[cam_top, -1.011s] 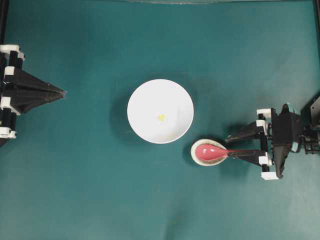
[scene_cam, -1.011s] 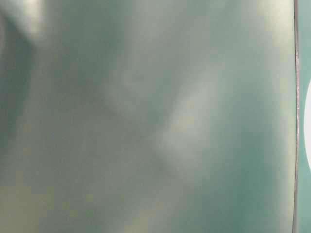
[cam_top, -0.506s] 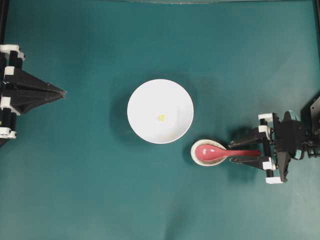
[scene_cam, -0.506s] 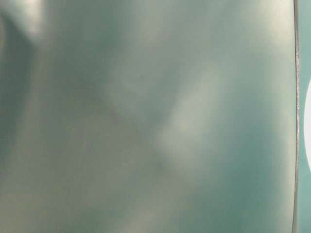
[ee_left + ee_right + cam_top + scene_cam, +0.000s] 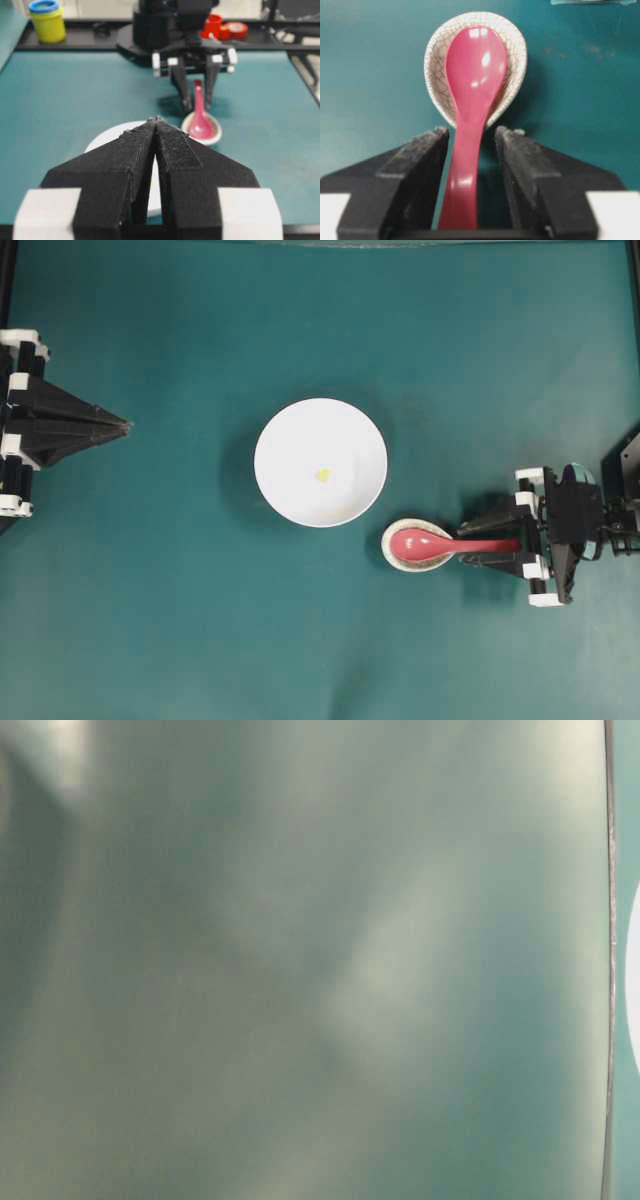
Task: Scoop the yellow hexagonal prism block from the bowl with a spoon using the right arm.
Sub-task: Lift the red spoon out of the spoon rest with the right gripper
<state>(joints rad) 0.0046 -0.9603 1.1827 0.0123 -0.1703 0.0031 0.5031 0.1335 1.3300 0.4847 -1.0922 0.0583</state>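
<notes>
The spoon, its scoop laid in a crackle-glazed spoon rest just beside the bowl where the yellow block is seen, is straddled ungripped by the right gripper, while the left gripper is pictured closed.

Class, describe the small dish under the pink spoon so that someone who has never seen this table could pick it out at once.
Start at the large white bowl in the middle of the teal table. Beside its rim, toward the right gripper, sits a small oval spoon rest cradling the spoon. Unlike the plain glossy bowl, it is far smaller and covered in a fine crackle pattern.
</notes>
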